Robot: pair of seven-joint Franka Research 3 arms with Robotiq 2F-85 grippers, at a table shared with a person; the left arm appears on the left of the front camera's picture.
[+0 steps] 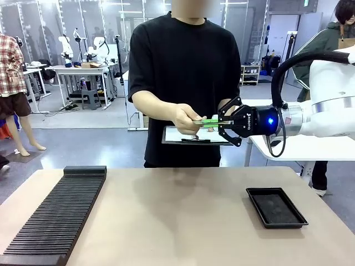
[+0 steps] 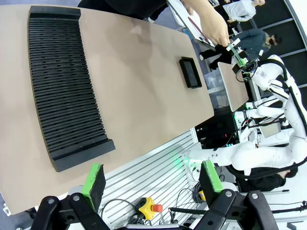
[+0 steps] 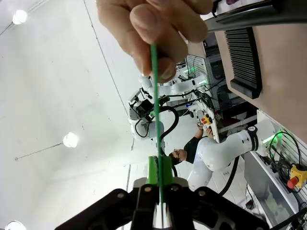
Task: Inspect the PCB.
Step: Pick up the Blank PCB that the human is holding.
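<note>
Right pincer [image 1: 221, 123] clamps the PCB [image 1: 209, 122]; beyond its tips a person's hand [image 1: 186, 118] holds the far edge, likely for handover. Left pincer [image 2: 151, 172] stands wide.

This is a robotics lab: a white arm [image 1: 327, 102] stands at a tan table [image 1: 177, 221], which is mounted on an aluminium frame [image 2: 153, 165] with an emergency-stop button [image 2: 152, 208]. Behind it, workbenches [image 1: 83, 70] and glass partitions [image 1: 41, 27] line an open, grey-floored hall.

A slotted rack [image 1: 58, 213] lies well apart from a black tray [image 1: 275, 206].
</note>
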